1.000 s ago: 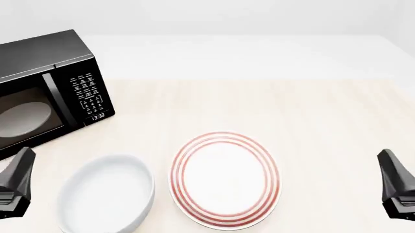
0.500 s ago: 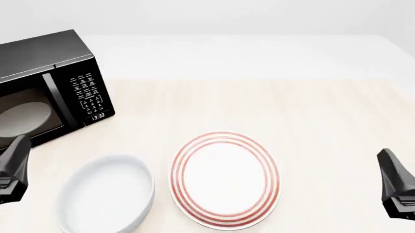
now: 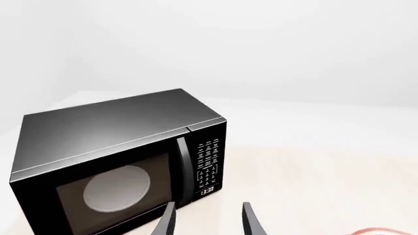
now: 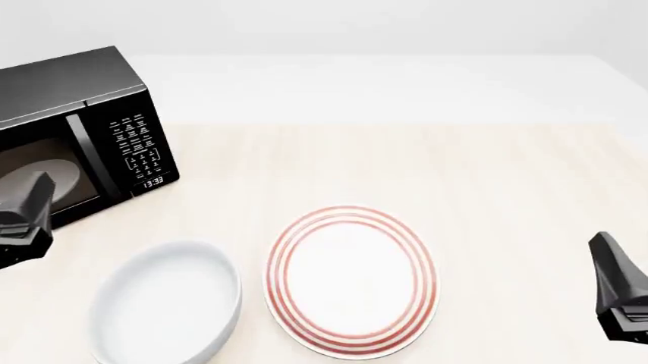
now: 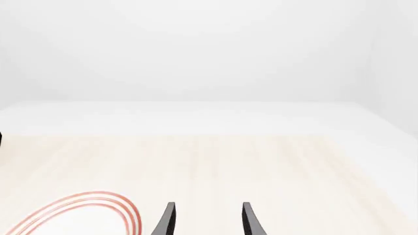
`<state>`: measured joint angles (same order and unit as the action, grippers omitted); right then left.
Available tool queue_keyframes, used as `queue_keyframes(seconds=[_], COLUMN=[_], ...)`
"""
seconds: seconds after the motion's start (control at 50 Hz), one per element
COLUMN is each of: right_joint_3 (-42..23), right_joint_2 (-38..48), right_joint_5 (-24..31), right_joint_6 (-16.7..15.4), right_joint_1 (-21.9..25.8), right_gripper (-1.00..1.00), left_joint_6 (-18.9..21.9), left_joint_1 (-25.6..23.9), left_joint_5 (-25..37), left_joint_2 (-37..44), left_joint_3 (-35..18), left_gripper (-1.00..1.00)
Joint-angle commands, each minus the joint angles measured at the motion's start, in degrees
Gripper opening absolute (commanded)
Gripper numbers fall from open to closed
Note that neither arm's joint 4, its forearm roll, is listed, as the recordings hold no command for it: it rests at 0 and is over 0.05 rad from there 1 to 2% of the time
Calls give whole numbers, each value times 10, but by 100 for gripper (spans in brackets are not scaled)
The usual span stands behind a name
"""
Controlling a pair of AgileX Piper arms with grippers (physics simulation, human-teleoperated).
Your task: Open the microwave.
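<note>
- Change noted: in the front view the left gripper (image 4: 26, 220) has been carried forward and upward from the near table edge, and is now seen overlapping the lower door of the microwave (image 4: 76, 133); the right gripper (image 4: 620, 292) is unmoved, and so are the dishes.
- Left wrist view: the microwave (image 3: 124, 156) is shown ahead of the parted, empty fingertips (image 3: 168, 221), its door shut, the vertical handle bar (image 3: 183, 169) set between window and keypad. The handle is found just beyond the finger gap, its long axis upright.
- Front view: the microwave is placed at the far left of the table (image 4: 486, 174). A white bowl (image 4: 167, 303) and a red-ringed plate (image 4: 350, 280) are laid nearer the arms, apart from it. The left gripper is judged far nearer the handle than the right.
- Right wrist view: the right gripper (image 5: 205, 220) is held moderately open and empty above the table; only the plate's rim (image 5: 85, 208) is seen.
</note>
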<state>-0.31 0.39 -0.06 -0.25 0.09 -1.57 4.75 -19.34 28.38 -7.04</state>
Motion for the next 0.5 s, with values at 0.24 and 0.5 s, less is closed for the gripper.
queue_keyframes(seconds=[0.24, 0.5], right_joint_3=[0, 0], right_joint_2=[1, 1], right_joint_5=[-1, -1], right_joint_6=[0, 0], right_joint_1=[0, 0], right_gripper=[100, 100], left_joint_6=[-8, -14], left_joint_1=[6, 14], left_joint_5=[-146, -213], left_joint_2=[204, 304], left_joint_3=[-36, -47], left_gripper=[100, 100])
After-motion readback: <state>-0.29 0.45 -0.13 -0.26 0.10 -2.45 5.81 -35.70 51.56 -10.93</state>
